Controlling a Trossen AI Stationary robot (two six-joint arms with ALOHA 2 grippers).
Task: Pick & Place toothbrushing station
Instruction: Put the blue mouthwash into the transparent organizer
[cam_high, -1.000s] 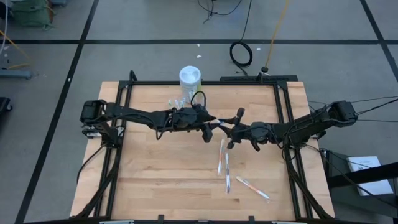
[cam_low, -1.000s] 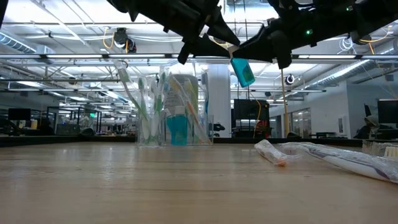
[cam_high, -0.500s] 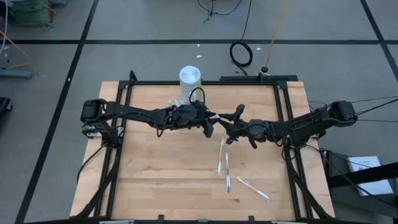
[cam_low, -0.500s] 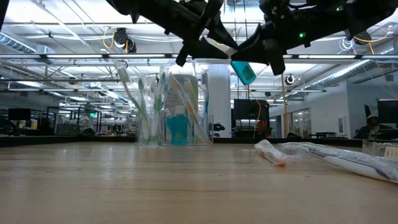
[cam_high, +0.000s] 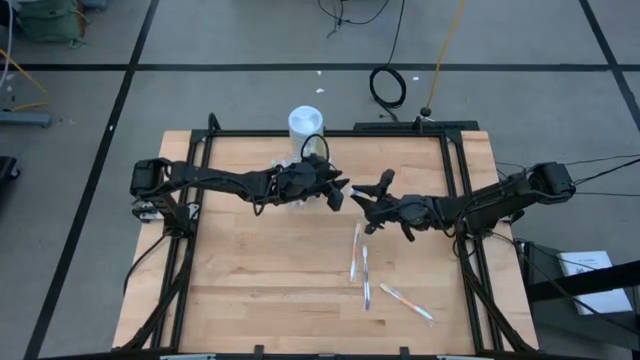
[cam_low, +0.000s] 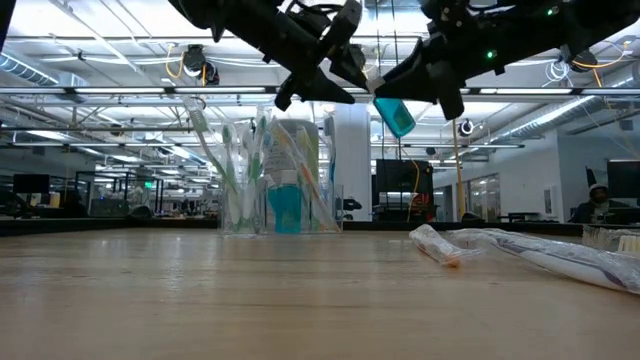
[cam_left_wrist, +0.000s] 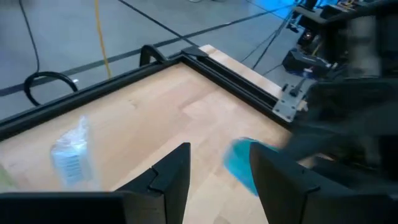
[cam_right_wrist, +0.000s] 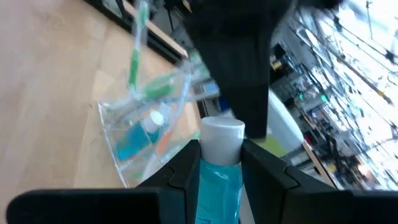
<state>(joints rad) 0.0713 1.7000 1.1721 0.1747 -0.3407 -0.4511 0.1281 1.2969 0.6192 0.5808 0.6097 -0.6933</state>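
The toothbrushing station, a clear holder (cam_low: 275, 180) with toothbrushes and a blue bottle in it, stands on its base at the table's far middle (cam_high: 286, 163), in front of a white canister (cam_high: 305, 122). My right gripper (cam_high: 362, 205) hangs above the table's middle, shut on a small blue bottle (cam_low: 392, 114) with a white cap. My left gripper (cam_high: 338, 192) is open (cam_left_wrist: 217, 152) just left of that bottle, level with it, with nothing between its fingers. My right gripper pinches the blue bottle's body (cam_right_wrist: 217, 177) between its two fingers, just behind the white cap (cam_right_wrist: 222, 132), which sticks out past the fingertips. The fingers come about level from the table's right side. The bottle is tilted and clear of the table, cap toward my left gripper.
Several wrapped toothbrushes (cam_high: 362, 265) lie on the wood right of the middle, seen low at the right (cam_low: 520, 250). A black frame (cam_high: 455, 170) runs round the tabletop. Bare wood lies toward the near left.
My left gripper has swung a little toward the table's far edge and the holder, away from the bottle's cap, and has rolled slightly. My right gripper has stayed in place, rolling a little with the bottle in it.
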